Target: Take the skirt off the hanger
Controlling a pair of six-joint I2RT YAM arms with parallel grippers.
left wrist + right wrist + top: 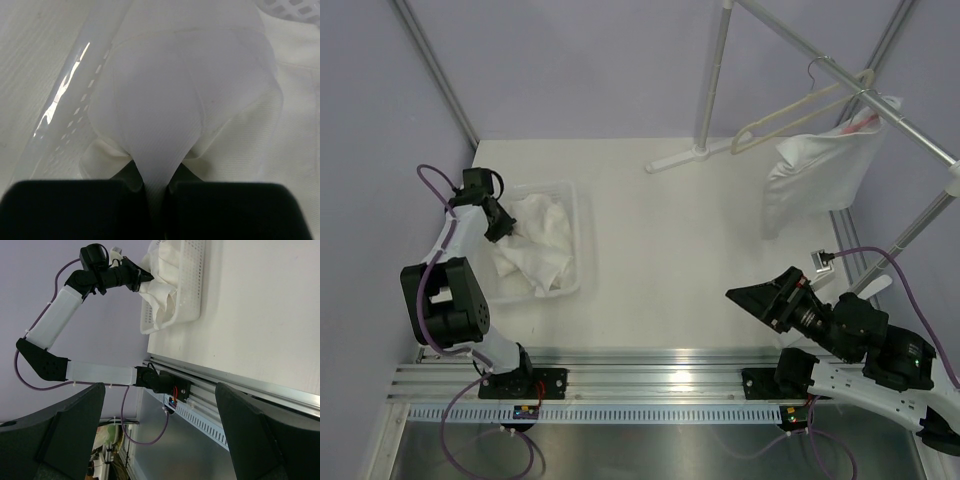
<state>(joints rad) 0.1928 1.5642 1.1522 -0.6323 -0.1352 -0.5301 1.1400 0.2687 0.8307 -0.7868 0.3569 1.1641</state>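
Observation:
A white garment [817,172] hangs from the rail at the back right, beside an empty cream hanger [790,115]. Whether it is the skirt I cannot tell. My left gripper [503,228] is over a clear plastic basket [582,215] at the left and is shut on a fold of white cloth [165,100] from the pile in it [542,245]. My right gripper [755,295] is open and empty, held high at the front right, far from the hanger. In the right wrist view its fingers [65,425] frame the left arm and the basket [192,270].
A metal clothes rack stands at the back right, its foot [685,157] on the table and its rail [880,110] running diagonally. A small grey camera is mounted on the right arm. An aluminium rail [650,362] runs along the near edge.

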